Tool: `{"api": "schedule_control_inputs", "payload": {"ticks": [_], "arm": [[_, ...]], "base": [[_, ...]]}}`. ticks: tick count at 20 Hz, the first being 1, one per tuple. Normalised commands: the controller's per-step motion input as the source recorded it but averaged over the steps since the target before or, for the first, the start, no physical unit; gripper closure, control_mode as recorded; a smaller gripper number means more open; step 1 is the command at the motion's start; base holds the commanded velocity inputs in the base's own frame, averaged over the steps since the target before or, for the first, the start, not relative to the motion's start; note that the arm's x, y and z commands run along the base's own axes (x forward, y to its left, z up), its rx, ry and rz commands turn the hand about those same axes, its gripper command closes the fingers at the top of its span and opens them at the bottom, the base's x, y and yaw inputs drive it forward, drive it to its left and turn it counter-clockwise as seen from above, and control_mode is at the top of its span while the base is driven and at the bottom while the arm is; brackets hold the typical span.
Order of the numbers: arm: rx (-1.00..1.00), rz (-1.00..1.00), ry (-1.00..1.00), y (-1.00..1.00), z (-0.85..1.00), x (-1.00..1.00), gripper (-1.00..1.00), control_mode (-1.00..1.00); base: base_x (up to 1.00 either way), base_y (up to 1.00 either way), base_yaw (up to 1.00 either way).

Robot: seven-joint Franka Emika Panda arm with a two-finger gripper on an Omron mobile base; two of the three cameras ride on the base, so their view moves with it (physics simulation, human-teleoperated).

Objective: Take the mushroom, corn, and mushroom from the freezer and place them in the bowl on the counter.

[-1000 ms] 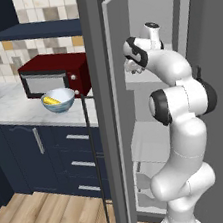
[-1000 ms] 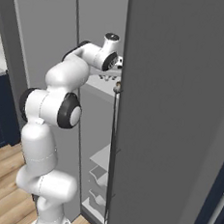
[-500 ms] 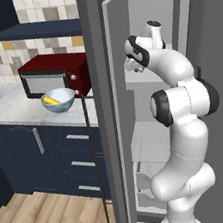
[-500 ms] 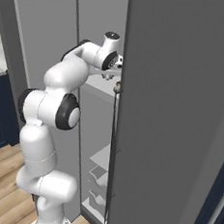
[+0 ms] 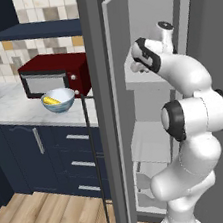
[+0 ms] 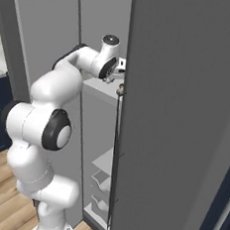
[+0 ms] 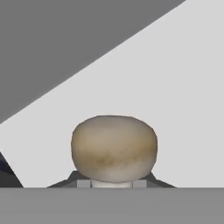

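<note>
Fingers (image 7: 141, 183) are pinched in narrow on a tan mushroom (image 7: 113, 148), whose round cap sits right at the tips in the hand view, over a pale grey shelf surface with a darker grey wall slanting across the far side.

Starting at the left of the left base view, the white-grey marbled counter (image 5: 12, 109) runs over navy cabinets with silver bar handles. On it stands a dark red microwave (image 5: 54, 79), and just in front of its right part sits the small pale blue bowl (image 5: 58, 101) with the yellow corn (image 5: 51, 100) lying inside it. Further right stands the freezer (image 5: 105, 109), its dark grey door swung open towards the camera with a thin dark handle (image 5: 95, 161) running down its near edge. Right of the door is the pale interior, with shelves above and drawers low down. The white arm rises from the lower right, bends at a dark elbow joint and reaches left into the upper compartment, where the gripper (image 5: 136, 68) hangs at the edge of an upper shelf (image 5: 141, 78).

From the right base view, the wrist is just left of the edge of the freezer's dark side wall at upper-shelf height, the fingertips visible just below it.
</note>
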Motion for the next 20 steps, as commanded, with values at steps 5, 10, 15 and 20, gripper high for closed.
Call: {"api": "schedule_control_inputs", "payload": {"ticks": [5,10,15,20], "arm": [[-0.08,0.01,-0.01,0.02,0.41,-0.44,1.00,-1.00],[-0.07,0.16,0.03,0.01,0.40,-0.19,1.00,-1.00],[-0.08,0.18,0.00,0.03,0.07,-0.65,1.00,-1.00],[-0.19,0.10,0.00,0.22,0.00,-0.78,1.00,-1.00]], "base": [[0.00,0.00,0.00],[0.00,0.00,0.00],[0.00,0.00,0.00],[0.00,0.00,0.00]]}}
